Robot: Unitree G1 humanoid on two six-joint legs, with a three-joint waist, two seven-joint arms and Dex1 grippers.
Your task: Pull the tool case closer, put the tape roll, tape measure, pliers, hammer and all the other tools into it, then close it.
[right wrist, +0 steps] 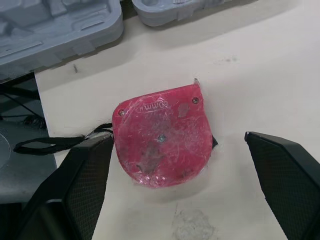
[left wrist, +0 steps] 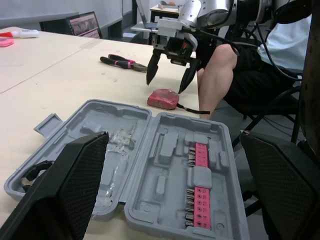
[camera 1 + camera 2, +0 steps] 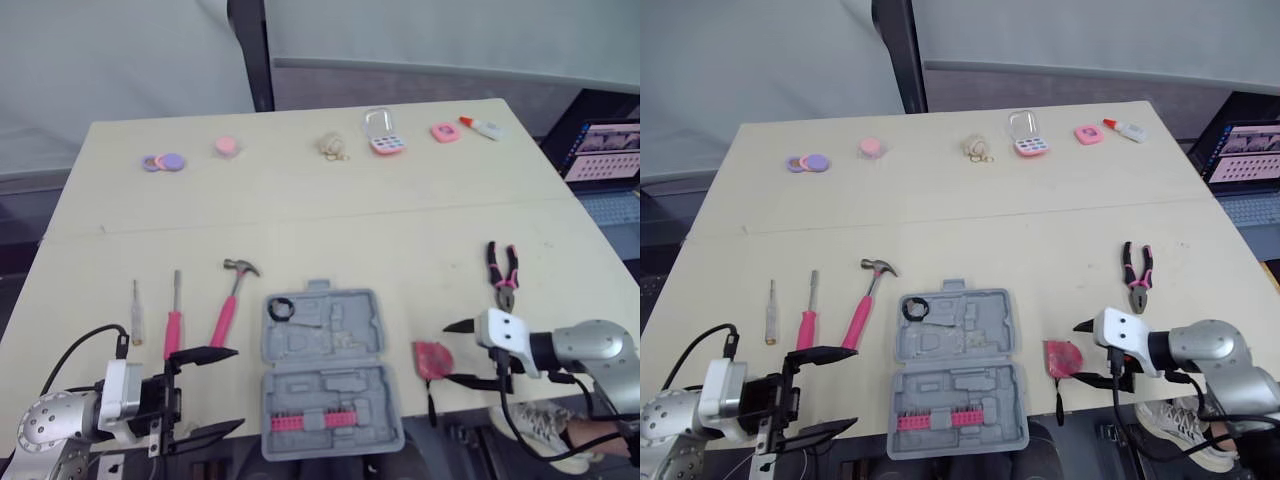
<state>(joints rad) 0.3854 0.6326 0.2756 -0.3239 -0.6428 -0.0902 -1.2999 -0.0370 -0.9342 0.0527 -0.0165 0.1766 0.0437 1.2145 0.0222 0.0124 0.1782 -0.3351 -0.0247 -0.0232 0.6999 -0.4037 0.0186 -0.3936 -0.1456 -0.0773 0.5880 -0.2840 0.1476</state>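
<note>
My right gripper [image 3: 452, 353] holds its two black fingers spread wide over the scuffed red plastic tape measure [image 1: 162, 135], straddling it without touching, as far as I can see. It lies flat just right of the open grey moulded tool case [image 3: 325, 370], near the front edge of the pale table [image 3: 300, 220]. I should descend centred and close on the body, not the black strap [image 1: 50, 145], then lift clear. My left gripper [image 3: 235, 388] is open too, beside the case.

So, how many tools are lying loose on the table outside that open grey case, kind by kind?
Hammer: 1
Screwdrivers: 2
Pliers: 1
Tape measure: 1
Total: 5
</note>
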